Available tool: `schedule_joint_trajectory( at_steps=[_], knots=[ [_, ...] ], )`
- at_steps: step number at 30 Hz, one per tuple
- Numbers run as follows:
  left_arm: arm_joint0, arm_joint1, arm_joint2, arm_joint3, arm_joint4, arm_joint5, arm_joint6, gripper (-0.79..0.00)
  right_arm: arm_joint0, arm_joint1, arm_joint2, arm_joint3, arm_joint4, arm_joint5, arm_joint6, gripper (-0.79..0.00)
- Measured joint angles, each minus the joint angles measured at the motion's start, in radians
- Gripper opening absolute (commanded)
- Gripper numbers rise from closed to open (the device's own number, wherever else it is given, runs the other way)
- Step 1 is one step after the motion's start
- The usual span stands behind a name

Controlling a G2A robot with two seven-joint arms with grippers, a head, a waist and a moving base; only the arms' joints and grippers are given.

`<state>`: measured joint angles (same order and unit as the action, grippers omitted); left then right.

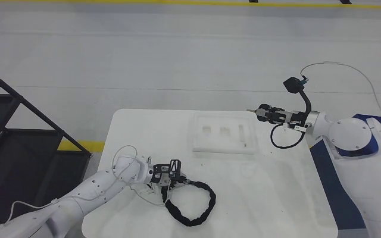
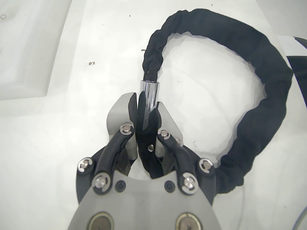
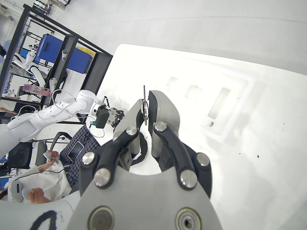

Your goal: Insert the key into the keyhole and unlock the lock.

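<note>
Left hand (image 2: 145,106) is clamped on the chrome cylinder end (image 2: 150,94) of the black fabric-sleeved loop lock (image 2: 263,111), which lies on the white bench (image 1: 280,196). Right hand (image 3: 146,101), raised near the bench's far edge and well apart from the lock, pinches what looks like a small metal key (image 3: 144,94).

The lock (image 2: 273,101) is black-sleeved with a chrome end — the table (image 1: 286,196) and tray (image 1: 223,150) white.

White bench (image 1: 286,196) under left gripper (image 1: 174,171). Pale grey floor (image 1: 178,53) all round bench. Black metal rack (image 1: 30,137) on floor behind gripper, just off bench edge. Yellow floor line (image 1: 178,3) far off to gripper's side, past bench. Blue cabinets (image 3: 49,46) behind rack. Bright, even light.
</note>
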<state>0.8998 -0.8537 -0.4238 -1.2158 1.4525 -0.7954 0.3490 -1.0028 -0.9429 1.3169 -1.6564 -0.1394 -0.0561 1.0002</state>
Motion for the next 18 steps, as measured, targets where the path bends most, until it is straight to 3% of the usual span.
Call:
schedule_joint_trajectory(
  at_steps=[8, 15, 18],
  knots=[
    [0.017, 0.02, -0.062, -0.059, -0.027, -0.037, 0.071, -0.785, 0.0, 0.0, 0.0, 0.0, 0.0, 0.0, 0.0, -0.785],
    [0.048, 0.054, -0.146, -0.156, -0.059, -0.068, 0.108, -0.785, -0.005, 0.0, -0.003, -0.004, -0.004, 0.0, -0.004, -0.785],
    [0.057, 0.064, -0.186, -0.193, -0.099, -0.078, 0.122, -0.785, -0.006, 0.001, -0.015, -0.02, 0.013, 0.004, 0.044, -0.785]
  ],
)
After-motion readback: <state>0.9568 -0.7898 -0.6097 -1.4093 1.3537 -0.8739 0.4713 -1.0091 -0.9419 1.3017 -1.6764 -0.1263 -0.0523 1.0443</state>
